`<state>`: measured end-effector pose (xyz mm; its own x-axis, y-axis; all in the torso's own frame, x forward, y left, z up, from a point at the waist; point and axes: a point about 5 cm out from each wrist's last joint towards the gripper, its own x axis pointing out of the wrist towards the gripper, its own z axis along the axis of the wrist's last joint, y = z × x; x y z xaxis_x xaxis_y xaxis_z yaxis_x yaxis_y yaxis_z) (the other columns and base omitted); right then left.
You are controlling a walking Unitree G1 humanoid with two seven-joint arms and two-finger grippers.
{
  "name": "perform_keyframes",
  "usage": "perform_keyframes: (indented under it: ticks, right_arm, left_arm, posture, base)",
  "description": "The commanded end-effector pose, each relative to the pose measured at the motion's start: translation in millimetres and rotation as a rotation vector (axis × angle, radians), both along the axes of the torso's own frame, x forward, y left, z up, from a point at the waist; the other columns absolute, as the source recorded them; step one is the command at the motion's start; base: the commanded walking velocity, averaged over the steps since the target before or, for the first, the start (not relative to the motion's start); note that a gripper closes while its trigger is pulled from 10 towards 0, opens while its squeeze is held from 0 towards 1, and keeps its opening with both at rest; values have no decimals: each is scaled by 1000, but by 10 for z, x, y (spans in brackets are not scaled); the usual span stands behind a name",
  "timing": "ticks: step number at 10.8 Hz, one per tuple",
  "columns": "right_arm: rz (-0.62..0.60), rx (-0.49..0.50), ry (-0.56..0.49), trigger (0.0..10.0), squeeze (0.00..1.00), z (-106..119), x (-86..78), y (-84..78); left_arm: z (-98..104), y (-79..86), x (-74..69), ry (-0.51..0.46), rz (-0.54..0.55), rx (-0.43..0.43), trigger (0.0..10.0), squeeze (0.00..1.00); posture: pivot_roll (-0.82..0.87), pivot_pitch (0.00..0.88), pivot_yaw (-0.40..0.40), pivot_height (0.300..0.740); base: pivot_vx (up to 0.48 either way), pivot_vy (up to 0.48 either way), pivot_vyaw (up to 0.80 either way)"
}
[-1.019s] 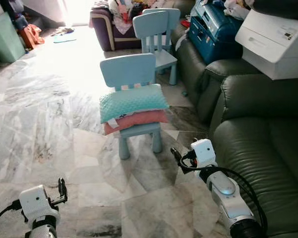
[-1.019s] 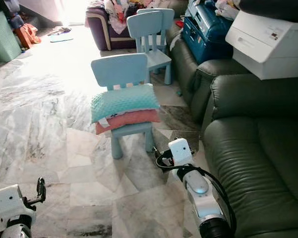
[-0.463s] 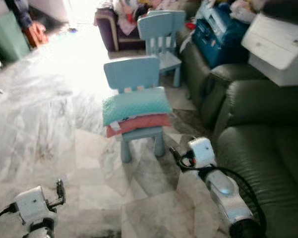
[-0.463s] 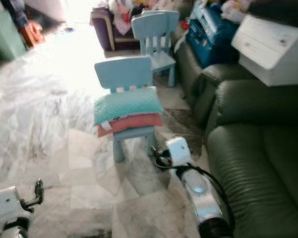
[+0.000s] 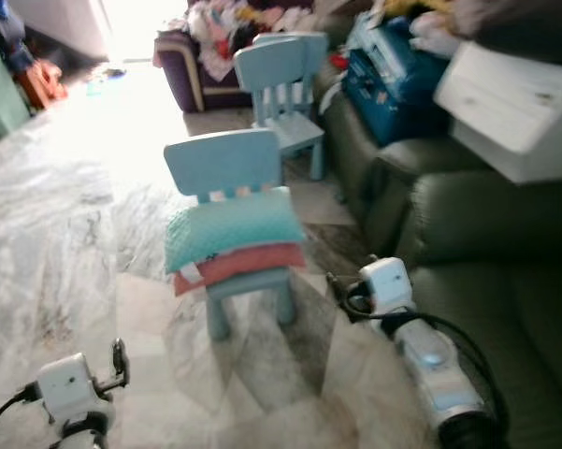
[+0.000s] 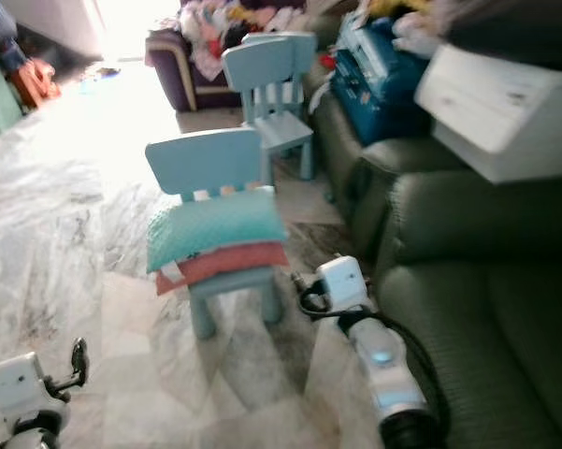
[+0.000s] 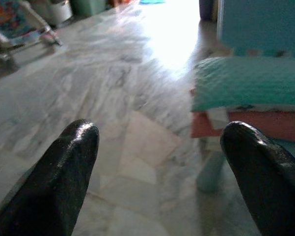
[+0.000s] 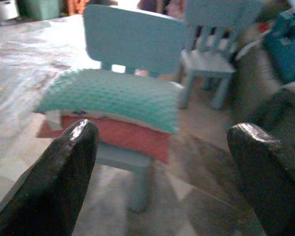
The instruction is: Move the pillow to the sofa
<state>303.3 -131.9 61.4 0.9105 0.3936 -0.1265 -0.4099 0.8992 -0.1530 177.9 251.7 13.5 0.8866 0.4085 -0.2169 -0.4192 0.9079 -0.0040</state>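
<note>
Head views: whole frame has shifted and blurred over the last second, so the camera moved, not the things. Teal pillow (image 5: 232,227) lies on the pink pillow (image 5: 238,265) on the blue chair (image 5: 226,164), ahead of both claws, ungrasped.

Left wrist: left claw (image 7: 159,162) spread, empty.

Right wrist: right claw (image 8: 162,169) spread, empty; the sofa (image 5: 486,234) beside it is cut off at the frame edge.

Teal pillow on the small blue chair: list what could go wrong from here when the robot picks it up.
1. The teal pillow lies on a coral pillow; a deep grasp may take or drag both.
2. The light blue chair looks light and could tip or slide if pushed.
3. The right gripper and left gripper are open and short of the chair; the blurred head views may spoil aim.
</note>
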Motion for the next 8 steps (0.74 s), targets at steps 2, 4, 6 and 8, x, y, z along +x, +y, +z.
perform_keyframes:
  ticks: [2,4,6,8]
  right_arm:
    - [4,-9,-7,10000,0,25,4,-30]
    - [5,-9,-2,10000,0,16,2,-28]
    - [5,-9,0,10000,0,13,4,-29]
    - [2,-9,1,10000,0,9,6,-36]
  left_arm:
    - [14,9,4,-4,9,-3,10000,0]
    - [-10,14,-13,8,17,-13,10000,0]
    - [-23,15,-13,15,19,-21,10000,0]
    - [-20,15,-3,15,7,-7,10000,0]
  posture:
    - [-141,65,42,740]
    - [-139,67,42,740]
    - [-140,67,42,740]
    - [-141,67,42,740]
  base:
    - [394,159,0]
    - [259,405,0]
    - [124,427,0]
    - [0,446,0]
